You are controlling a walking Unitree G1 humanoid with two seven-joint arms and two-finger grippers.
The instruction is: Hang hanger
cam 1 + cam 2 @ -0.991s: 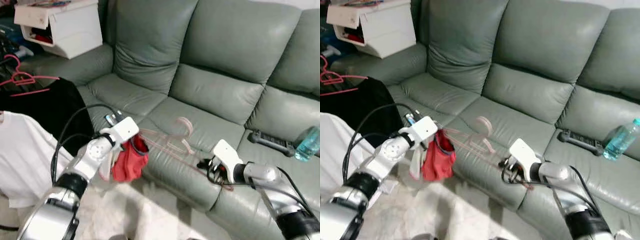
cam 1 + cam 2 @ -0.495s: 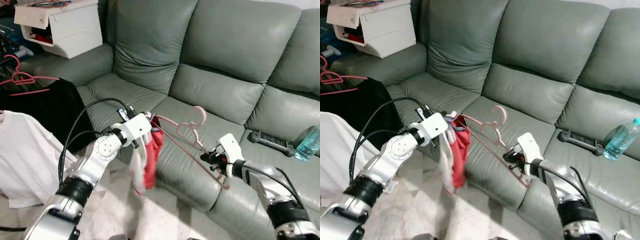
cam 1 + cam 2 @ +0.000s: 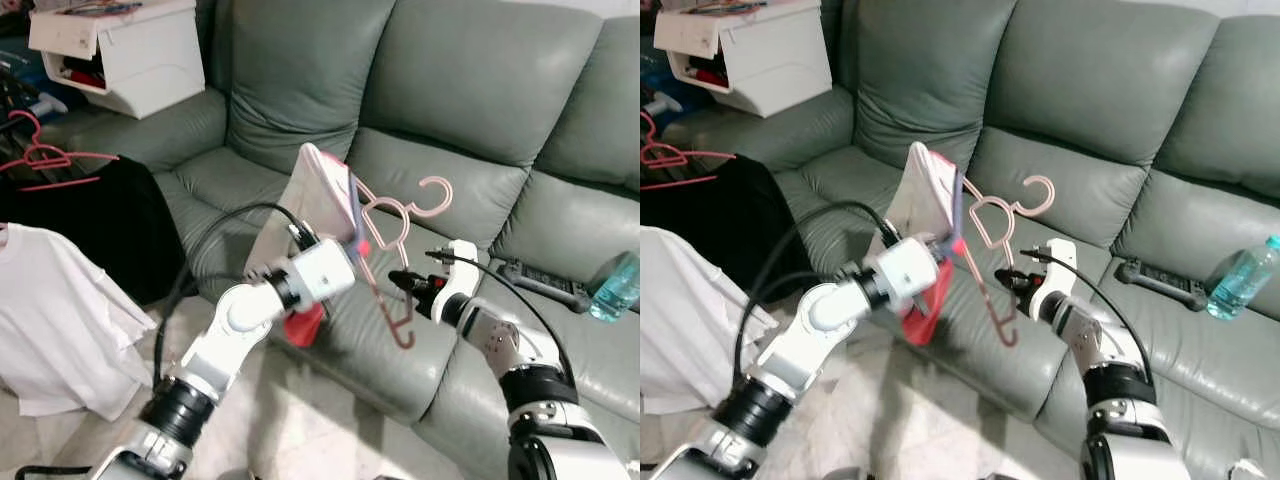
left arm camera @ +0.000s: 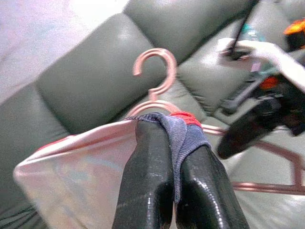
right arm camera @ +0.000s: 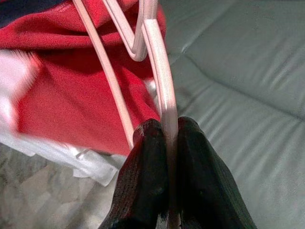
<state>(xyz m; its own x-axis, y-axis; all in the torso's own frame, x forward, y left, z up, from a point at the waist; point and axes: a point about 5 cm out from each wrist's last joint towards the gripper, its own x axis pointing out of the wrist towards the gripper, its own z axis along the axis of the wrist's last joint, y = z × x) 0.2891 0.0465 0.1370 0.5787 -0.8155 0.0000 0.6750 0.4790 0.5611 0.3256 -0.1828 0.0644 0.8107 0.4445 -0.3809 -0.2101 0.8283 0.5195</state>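
Lifted higher than a second ago, the pink hanger (image 3: 395,215) hangs above the grey sofa (image 3: 450,130). Left claw (image 4: 174,143) pinches the garment (image 3: 320,195) draped on it; right claw (image 5: 164,131) is clamped on the hanger's shoulder bar.

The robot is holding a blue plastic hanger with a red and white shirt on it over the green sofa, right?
Not quite: the plastic hanger is pink, not blue, as the left eye view shows. The rest holds. The left gripper pinches the red and white shirt at the hanger's neck, the right gripper is shut on the hanger's bar, and both are above the grey-green leather sofa.
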